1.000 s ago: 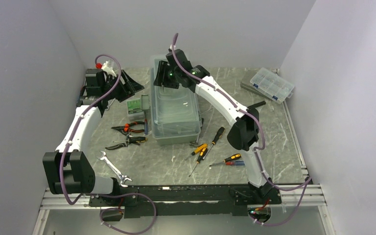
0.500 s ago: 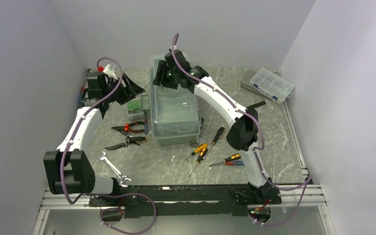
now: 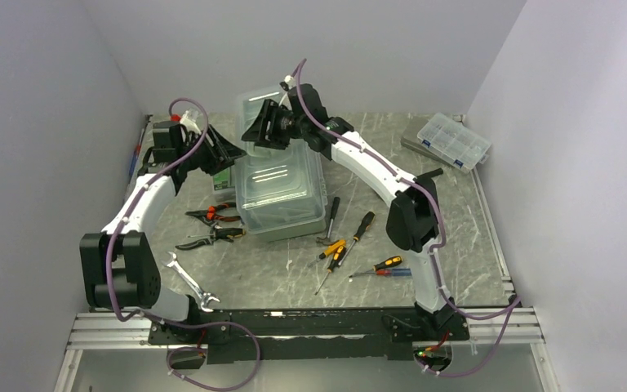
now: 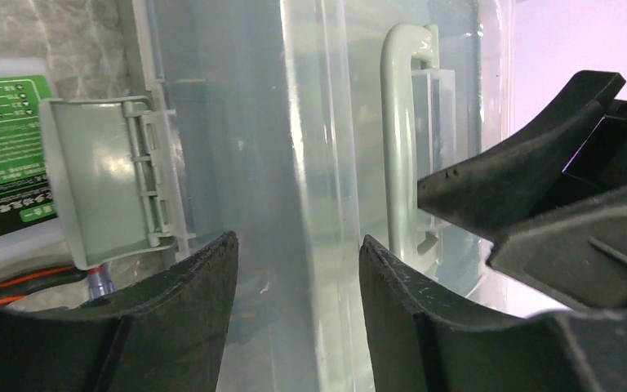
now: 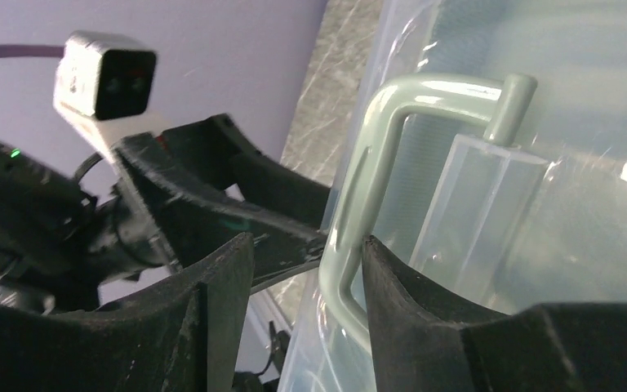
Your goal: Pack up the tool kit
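Observation:
The sage-green toolbox stands mid-table. Its translucent lid is tilted up at the far end. My right gripper is open at the lid's green handle; the handle sits between the fingers, against the right one. My left gripper is open at the box's left side, and the clear lid edge lies between its fingers. A green latch hangs at the left. Pliers, a wrench and screwdrivers lie on the table.
A small green-labelled box sits left of the toolbox. A clear compartment organizer stands at the far right. More screwdrivers lie in front of the right arm. Walls close in on three sides.
The right gripper has moved up and left with the handle, and the lid's far end has risen. The toolbox has shifted left. The left gripper has moved right, to the box's side.

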